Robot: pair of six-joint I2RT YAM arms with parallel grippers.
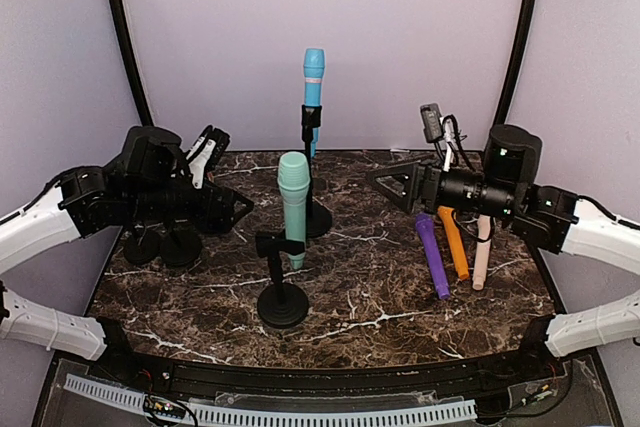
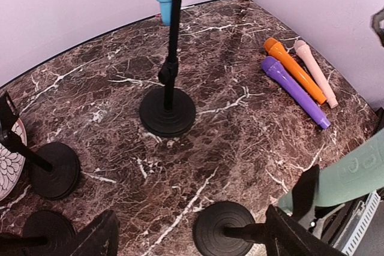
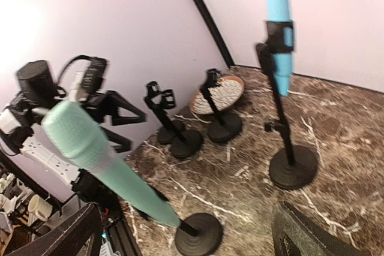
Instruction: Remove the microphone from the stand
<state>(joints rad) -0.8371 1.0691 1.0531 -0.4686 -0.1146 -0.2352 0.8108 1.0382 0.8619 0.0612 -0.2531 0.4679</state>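
Observation:
A mint-green microphone is clipped in the near black stand. Behind it, a blue microphone sits in a taller stand. My left gripper hangs open, left of the green microphone and apart from it. In the left wrist view the left gripper has only marble and the near stand's base between its fingers; the green microphone lies at the right edge. My right gripper is open to the right of both stands, holding nothing. The right wrist view shows the green microphone and blue microphone ahead of the right gripper.
Purple, orange and pink microphones lie flat on the marble table at the right. Three empty stands sit at the left by a patterned plate. Curved walls enclose the back.

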